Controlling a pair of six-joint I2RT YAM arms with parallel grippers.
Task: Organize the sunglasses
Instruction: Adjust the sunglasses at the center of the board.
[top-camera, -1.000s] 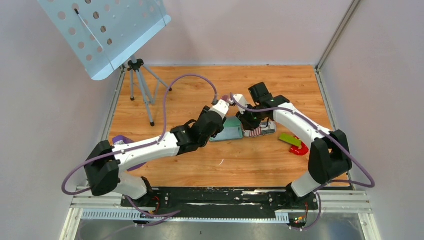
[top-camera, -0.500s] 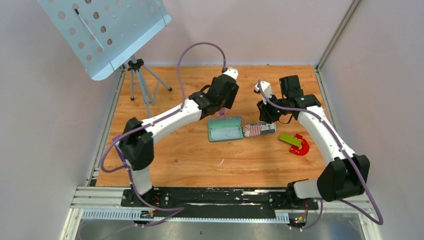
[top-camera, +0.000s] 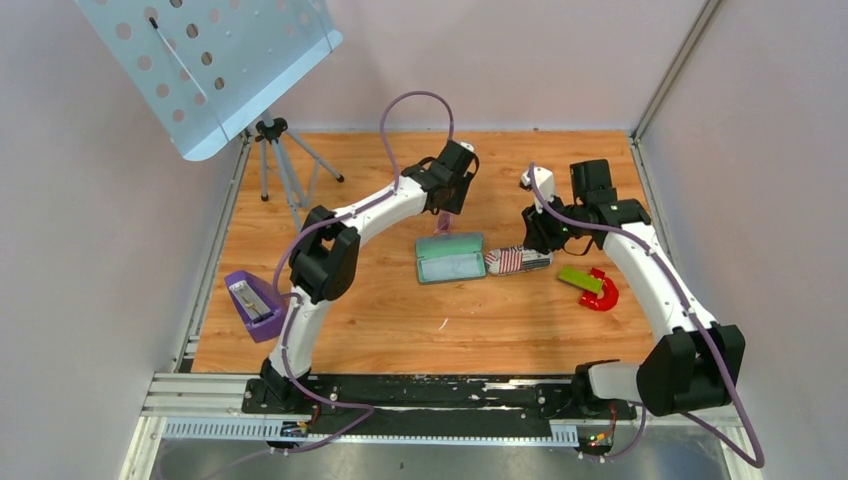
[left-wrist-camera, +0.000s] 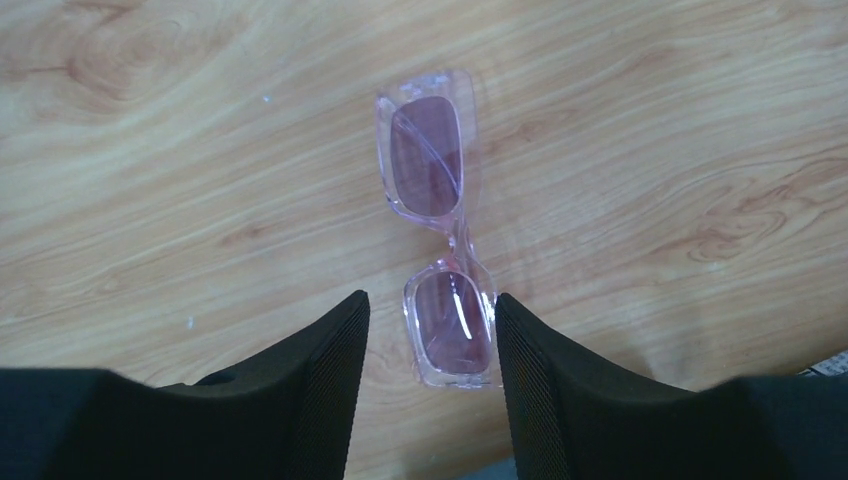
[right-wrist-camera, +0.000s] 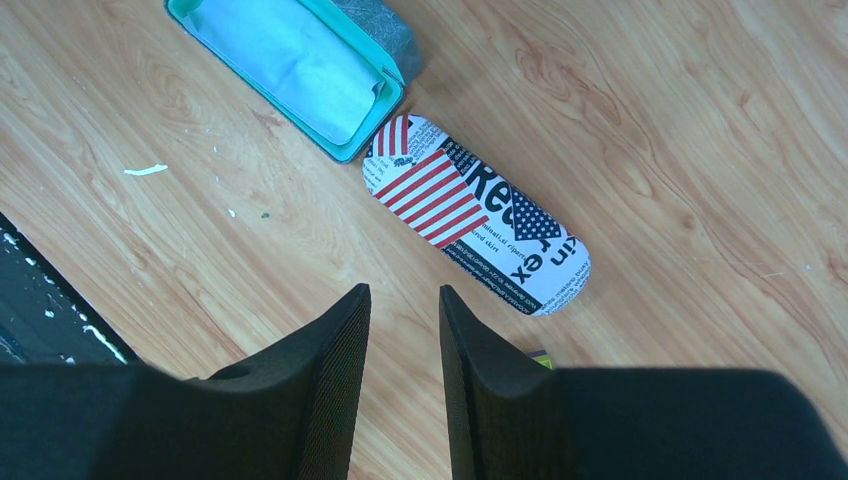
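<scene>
Both arms have drawn back from the two cases at the middle of the overhead view: the left arm (top-camera: 370, 208) has swung up toward the upper middle of the board, and the right arm (top-camera: 640, 255) has pulled away to the right.

From the left wrist, the sunglasses (left-wrist-camera: 440, 230) lie flat on the wood (left-wrist-camera: 650, 150), folded, their long axis running top to bottom of the frame. The left gripper (left-wrist-camera: 430, 300) hangs over their near end, jaws apart, with the lower lens still below the fingers. It has not clamped; a gap shows on the left side. Closing lower down would pinch across the narrow width of that lens, which looks like the right approach.

From overhead the glasses sit just above the open teal case (top-camera: 452, 258), well nearer the left arm. The right gripper (right-wrist-camera: 403, 295) is slightly parted and empty, hovering near the flag-printed case (right-wrist-camera: 475, 225).
</scene>
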